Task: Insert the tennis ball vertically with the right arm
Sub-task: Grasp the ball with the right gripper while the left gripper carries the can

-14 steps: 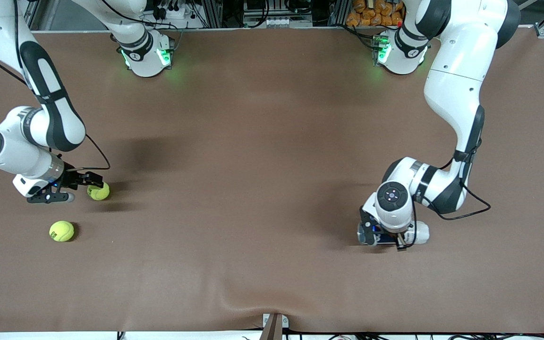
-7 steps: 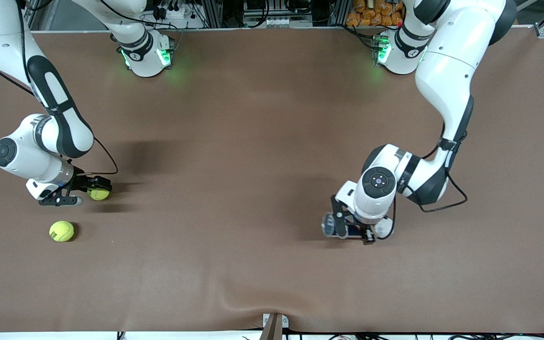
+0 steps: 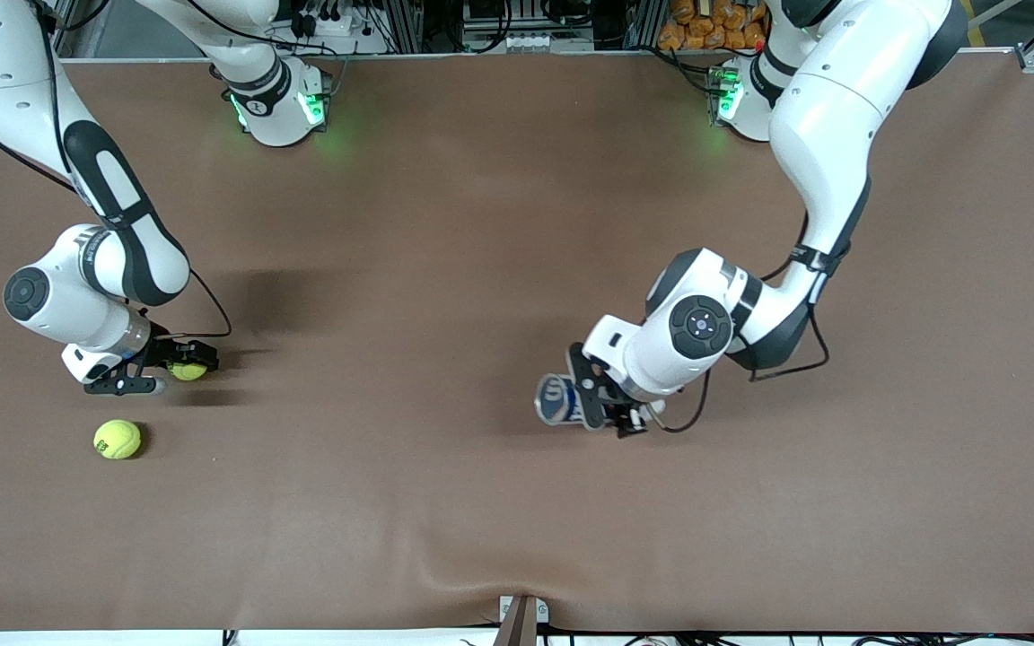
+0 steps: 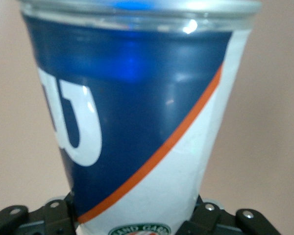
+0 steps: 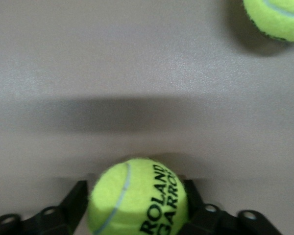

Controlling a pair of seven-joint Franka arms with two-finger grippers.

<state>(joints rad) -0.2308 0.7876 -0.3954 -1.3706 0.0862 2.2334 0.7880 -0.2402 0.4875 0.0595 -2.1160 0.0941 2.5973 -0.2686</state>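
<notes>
My right gripper (image 3: 174,368) is closing on a yellow-green tennis ball (image 3: 188,371) that lies on the table at the right arm's end. In the right wrist view the ball (image 5: 137,196) sits between the black fingers (image 5: 71,205). My left gripper (image 3: 602,404) is shut on a blue, white and orange tennis-ball can (image 3: 558,400) and holds it tilted over the middle of the table. The can (image 4: 137,112) fills the left wrist view, with its clear rim away from the fingers (image 4: 54,218).
A second tennis ball (image 3: 117,440) lies on the brown table (image 3: 391,269), nearer to the front camera than the first ball; it also shows in the right wrist view (image 5: 277,17). The arms' bases stand along the table's back edge.
My left arm has carried the can from its own end toward the middle of the table. My right gripper has come down around the ball.
</notes>
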